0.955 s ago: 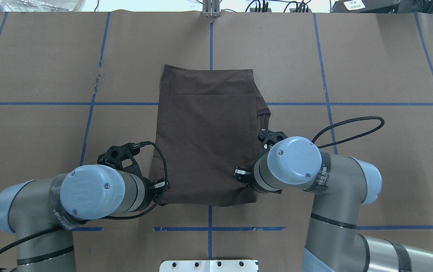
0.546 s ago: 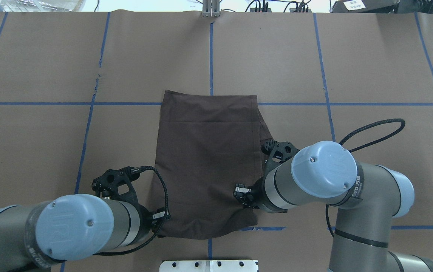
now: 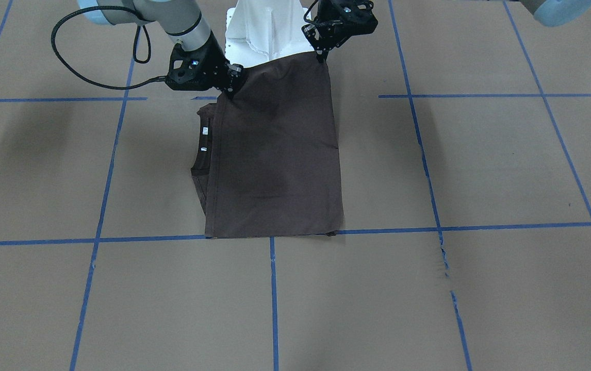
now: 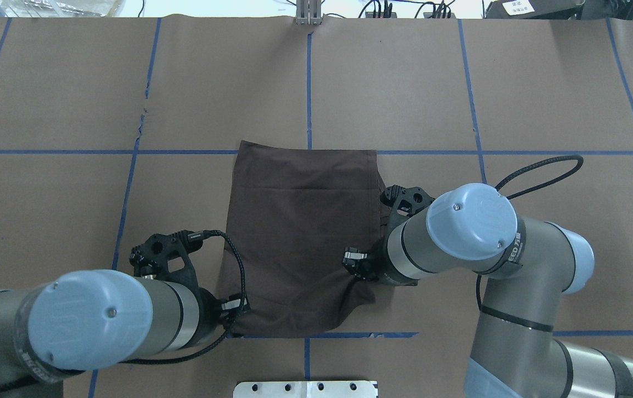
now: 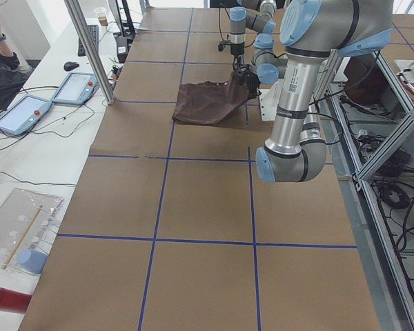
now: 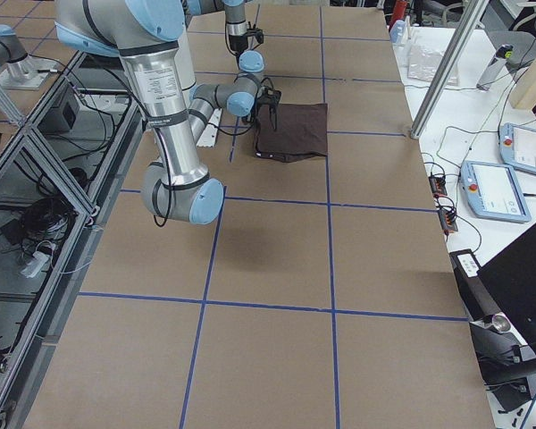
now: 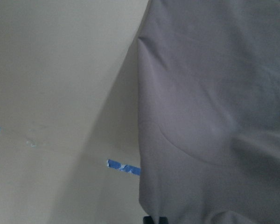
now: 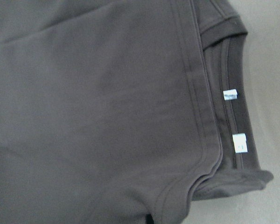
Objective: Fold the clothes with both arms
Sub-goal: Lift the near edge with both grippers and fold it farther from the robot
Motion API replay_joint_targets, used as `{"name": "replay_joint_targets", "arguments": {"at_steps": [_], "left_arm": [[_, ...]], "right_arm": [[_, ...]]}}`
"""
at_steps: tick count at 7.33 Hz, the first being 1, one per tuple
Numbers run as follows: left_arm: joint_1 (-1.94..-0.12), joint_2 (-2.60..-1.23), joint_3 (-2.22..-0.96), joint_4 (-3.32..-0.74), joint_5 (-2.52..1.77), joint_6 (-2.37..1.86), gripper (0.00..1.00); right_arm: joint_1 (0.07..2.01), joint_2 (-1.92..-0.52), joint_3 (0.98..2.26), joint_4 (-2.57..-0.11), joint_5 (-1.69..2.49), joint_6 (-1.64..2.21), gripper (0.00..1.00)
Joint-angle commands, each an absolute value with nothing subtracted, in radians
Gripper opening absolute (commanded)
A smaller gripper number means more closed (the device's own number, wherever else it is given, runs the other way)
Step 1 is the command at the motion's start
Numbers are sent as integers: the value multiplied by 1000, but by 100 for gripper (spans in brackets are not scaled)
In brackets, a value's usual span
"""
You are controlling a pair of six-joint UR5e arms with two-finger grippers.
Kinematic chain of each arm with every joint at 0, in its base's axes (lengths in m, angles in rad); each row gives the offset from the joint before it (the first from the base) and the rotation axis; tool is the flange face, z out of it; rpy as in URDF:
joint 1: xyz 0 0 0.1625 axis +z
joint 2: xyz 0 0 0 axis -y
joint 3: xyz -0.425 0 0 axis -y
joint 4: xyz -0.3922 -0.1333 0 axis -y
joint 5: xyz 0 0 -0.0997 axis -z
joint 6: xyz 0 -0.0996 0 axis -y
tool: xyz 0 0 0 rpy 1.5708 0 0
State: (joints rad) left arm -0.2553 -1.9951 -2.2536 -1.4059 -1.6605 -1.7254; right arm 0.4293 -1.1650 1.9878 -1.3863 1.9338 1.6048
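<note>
You have wide, bare table [image 4: 543, 83] on every side of the T-shirt [image 4: 300, 221]. Its far edge lies along a blue tape line [image 4: 101, 151]. The shirt is dark brown and folded into a rectangle (two white tags [image 8: 240, 142] peek out by the collar). The left gripper [image 3: 321, 55] and right gripper [image 3: 230, 88] each pinch a near corner and hold it up off the table.

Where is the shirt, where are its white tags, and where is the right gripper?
shirt [image 4: 300, 232], overhead view, middle of the cloth.
tags [image 8: 230, 94], right wrist view, the upper white tag.
right gripper [image 3: 229, 87], front-facing view, fingertips pinching the shirt's corner.
</note>
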Motion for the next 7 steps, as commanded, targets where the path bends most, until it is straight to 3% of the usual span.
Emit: {"name": "replay_joint_targets", "arguments": {"at_steps": [1, 3, 5, 6, 7], "left_arm": [[-384, -2040, -2147, -1467, -1692, -1701, 0], [-525, -2098, -1969, -1605, -1735, -1668, 0], [-670, -2210, -1643, -1790, -1732, -1600, 0], [-707, -2253, -1415, -1978, -1724, -1489, 99], [-765, -2263, -1317, -2081, -1726, -1414, 100]], "right_arm": [[558, -1103, 1881, -1333, 1995, 1600, 0], [635, -996, 1687, -1331, 2028, 1580, 0], [711, -860, 1405, -1324, 2084, 1577, 0], [750, -829, 1284, -1249, 2079, 1545, 99], [806, -804, 1199, -1197, 2106, 1460, 100]]}}
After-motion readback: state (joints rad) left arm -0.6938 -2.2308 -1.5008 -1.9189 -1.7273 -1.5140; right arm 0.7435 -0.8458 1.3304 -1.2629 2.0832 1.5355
